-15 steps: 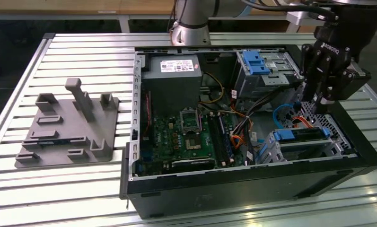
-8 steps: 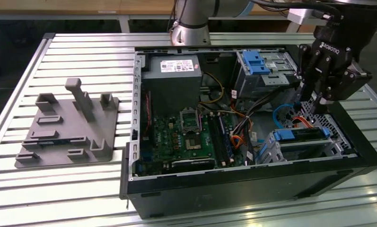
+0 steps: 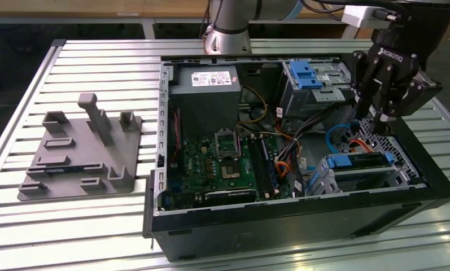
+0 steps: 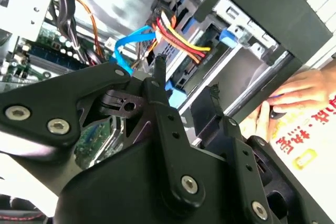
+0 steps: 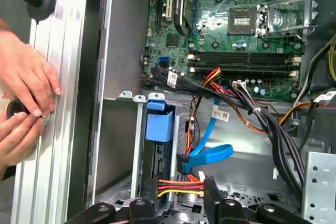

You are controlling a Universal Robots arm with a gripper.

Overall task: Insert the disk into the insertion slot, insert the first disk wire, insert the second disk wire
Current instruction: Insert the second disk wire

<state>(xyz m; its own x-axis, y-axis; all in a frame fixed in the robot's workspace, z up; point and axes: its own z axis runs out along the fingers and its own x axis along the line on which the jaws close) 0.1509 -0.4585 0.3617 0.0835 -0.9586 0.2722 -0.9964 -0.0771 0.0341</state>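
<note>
Right now I have the hand point(image 3: 375, 123) hanging over the rear corner of the open computer case point(image 3: 285, 226), on the exterior view's right. Its fingers point(image 4: 159, 66) are spread apart and grip nothing. In the first wrist view the two fingertips sit just beside the wiring at the end of the drive cage.

From here I see the disk point(image 3: 360, 162) already seated in the insertion slot point(image 5: 138, 140), the silver cage in the case's near corner on the exterior view's right. The disk's blue carrier tab shows at the cage mouth in the first wrist view. A flat blue data cable point(image 5: 212, 153) curves down to a connector at the disk's end. A red, yellow and black power bundle point(image 5: 178, 186) reaches the same end just beside it. I cannot tell whether either plug is pushed fully home.

The motherboard point(image 5: 241, 24) lies across the case floor, well apart from the cage. Outside the case wall a person's hands point(image 5: 26, 82) rest on the slatted aluminium tabletop point(image 3: 96, 226). A grey moulded fixture point(image 3: 82, 152) stands on the tabletop on the exterior view's left, well apart from the case.
</note>
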